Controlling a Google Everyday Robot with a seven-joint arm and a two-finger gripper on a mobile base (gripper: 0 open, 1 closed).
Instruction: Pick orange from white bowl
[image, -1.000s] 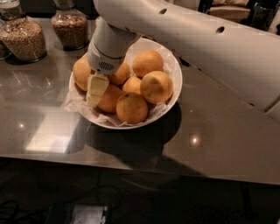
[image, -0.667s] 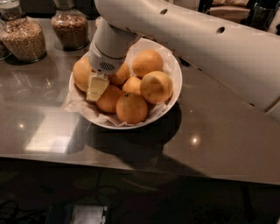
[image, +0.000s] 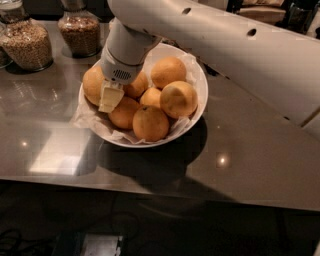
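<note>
orange (image: 92, 84): big, round, yellowish, dimpled rind, sitting at 9 o'clock in white bowl (image: 201, 85). white bowl wide, shallow, glossy, crinkly paper liner, upright on bench (image: 250, 165). end effector (image: 111, 100) down inside, just beside orange.

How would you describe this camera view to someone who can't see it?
A white robot arm reaches down into a wide white bowl of oranges on a shiny grey counter, its gripper low at the left of the pile, beside the leftmost orange. Two glass jars of grains stand behind on the left.
</note>
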